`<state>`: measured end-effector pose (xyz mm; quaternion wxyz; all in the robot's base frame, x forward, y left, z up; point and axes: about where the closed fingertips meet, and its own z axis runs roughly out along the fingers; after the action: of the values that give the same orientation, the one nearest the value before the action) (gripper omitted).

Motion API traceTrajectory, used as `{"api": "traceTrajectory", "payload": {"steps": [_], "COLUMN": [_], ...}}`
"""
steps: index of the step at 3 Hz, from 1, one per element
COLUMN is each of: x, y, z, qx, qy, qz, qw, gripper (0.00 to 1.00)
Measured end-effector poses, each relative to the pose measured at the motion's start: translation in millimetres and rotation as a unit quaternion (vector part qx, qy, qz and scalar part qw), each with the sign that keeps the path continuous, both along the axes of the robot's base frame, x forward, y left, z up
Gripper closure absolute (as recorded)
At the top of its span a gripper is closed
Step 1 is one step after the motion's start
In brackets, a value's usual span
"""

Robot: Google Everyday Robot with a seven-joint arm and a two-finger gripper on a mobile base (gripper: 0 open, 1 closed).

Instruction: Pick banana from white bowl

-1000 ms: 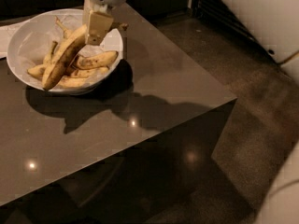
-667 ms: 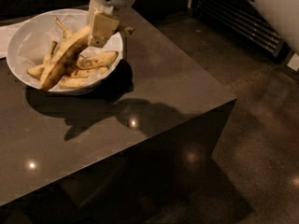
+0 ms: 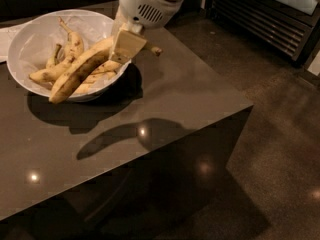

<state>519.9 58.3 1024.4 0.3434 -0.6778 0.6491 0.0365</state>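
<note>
Since a second earlier, the gripper (image 3: 126,48) had shifted toward 3 o'clock, clamped on the banana (image 3: 76,76), which lay tilted across the white bowl (image 3: 17,44). A sideways move seemed underway, and a straight rise looked due next.

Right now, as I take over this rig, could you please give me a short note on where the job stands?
Claw: over the right rim of the white bowl, shut on the banana near its stem end.
Banana: tilted, stem end up by the claw, other end crossing the bowl's front rim; I cannot tell whether it touches there.
White bowl: on the table, with shorter bananas lying inside.
Done: the grasp.
Left: lift the banana clear of the bowl.
</note>
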Motion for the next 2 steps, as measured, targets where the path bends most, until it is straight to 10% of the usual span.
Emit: {"api": "traceTrajectory", "payload": {"steps": [2], "x": [-4.0], "y": [-3.9], "z": [3.3], "qx": [0.011], "qy": [-0.005], "qz": [-0.004], "qw": [0.9999], "gripper": [1.0]}}
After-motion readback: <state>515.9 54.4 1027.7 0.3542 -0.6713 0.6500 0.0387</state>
